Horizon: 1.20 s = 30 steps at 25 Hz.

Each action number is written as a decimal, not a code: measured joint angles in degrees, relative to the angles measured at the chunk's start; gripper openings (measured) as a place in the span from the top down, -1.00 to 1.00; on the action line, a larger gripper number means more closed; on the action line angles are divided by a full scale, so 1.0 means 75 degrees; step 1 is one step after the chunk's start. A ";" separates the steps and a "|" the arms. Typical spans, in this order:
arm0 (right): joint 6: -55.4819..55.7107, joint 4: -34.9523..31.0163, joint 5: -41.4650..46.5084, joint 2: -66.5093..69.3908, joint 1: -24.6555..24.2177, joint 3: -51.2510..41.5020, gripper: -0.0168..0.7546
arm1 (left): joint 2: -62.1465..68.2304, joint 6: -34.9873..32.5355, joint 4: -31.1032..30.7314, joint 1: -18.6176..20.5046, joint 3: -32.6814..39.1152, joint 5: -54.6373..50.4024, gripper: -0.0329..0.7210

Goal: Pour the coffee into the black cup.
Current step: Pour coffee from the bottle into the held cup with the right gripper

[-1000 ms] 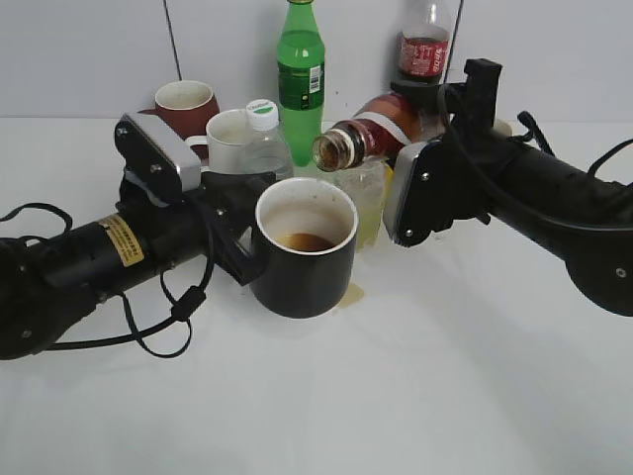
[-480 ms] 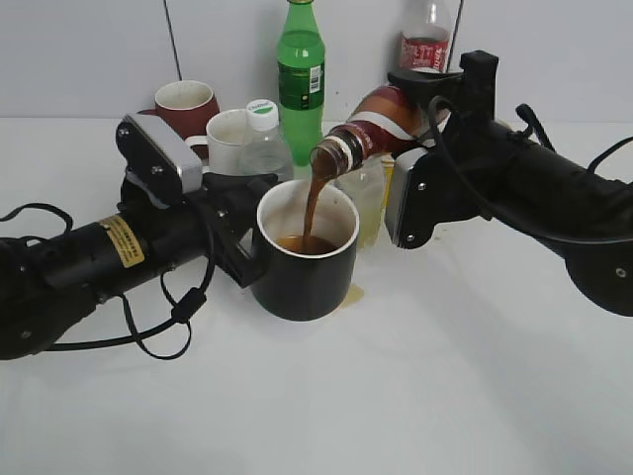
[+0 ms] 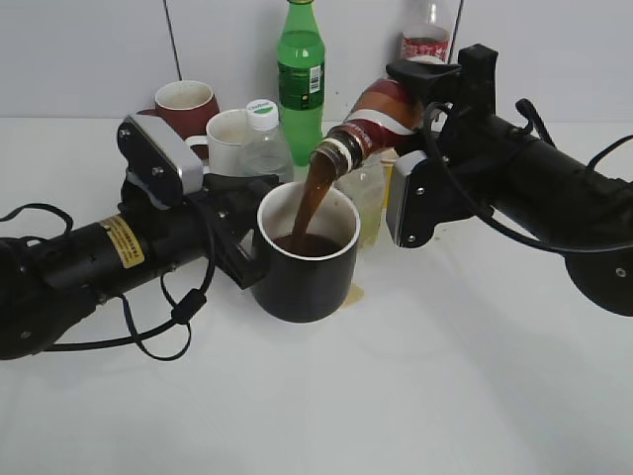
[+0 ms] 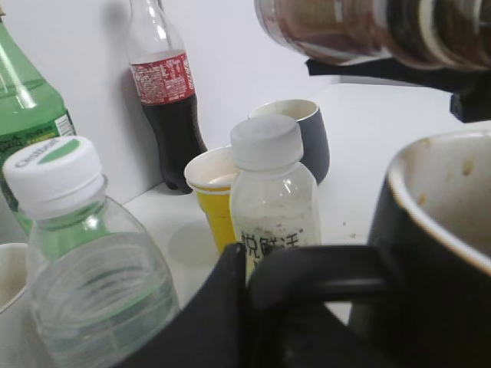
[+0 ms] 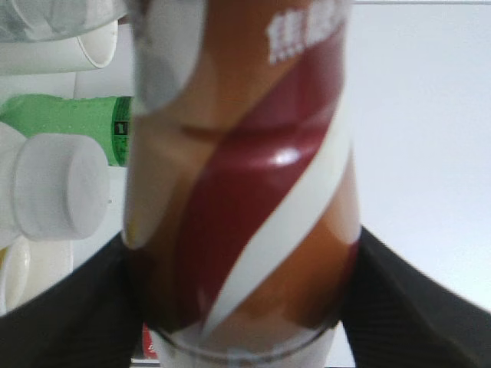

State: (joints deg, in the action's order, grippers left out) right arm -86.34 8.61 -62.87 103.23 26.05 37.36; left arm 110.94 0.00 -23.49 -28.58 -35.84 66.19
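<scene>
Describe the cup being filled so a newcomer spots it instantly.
Start at the tall green bottle by the back wall and come straight forward. The black cup stands there, held at its handle by the left hand. Unlike the white and brown-red mugs behind, it is glossy black, white inside, with coffee streaming in.

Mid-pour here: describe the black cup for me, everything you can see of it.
The black cup is a glossy black mug, white inside with brown stains on the wall. It stands upright on the white table; the left end effector grips its loop handle. Coffee streams in from the tilted bottle above its rim, pooling inside. A small brown spill lies beside its base.
</scene>
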 joint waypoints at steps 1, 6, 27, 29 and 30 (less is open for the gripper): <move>-0.0030 0.0000 -0.0029 0.0000 0.0000 0.0000 -0.37 | 0.0000 0.0000 -0.0006 0.0000 0.0000 0.0000 0.82; -0.0169 0.0000 -0.0111 0.0000 0.0000 0.0000 -0.37 | 0.0000 0.0000 -0.0019 0.0000 0.0000 -0.0009 0.82; 0.3069 -0.0492 0.0538 0.0000 0.0000 0.0000 -0.37 | 0.0000 0.0000 0.0018 0.0000 0.0000 -0.0080 0.82; 0.3966 -0.0630 0.0565 0.0000 0.0000 0.0000 -0.37 | 0.0000 0.0000 0.0105 0.0000 0.0000 -0.0080 0.82; 0.4360 -0.0650 0.0565 0.0000 0.0000 -0.0010 -0.37 | 0.0000 0.0000 0.0183 0.0000 0.0007 -0.0080 0.82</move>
State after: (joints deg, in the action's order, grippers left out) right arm -53.64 3.74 -58.63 103.23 26.05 37.29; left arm 110.94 0.00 -22.11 -28.58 -35.79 65.59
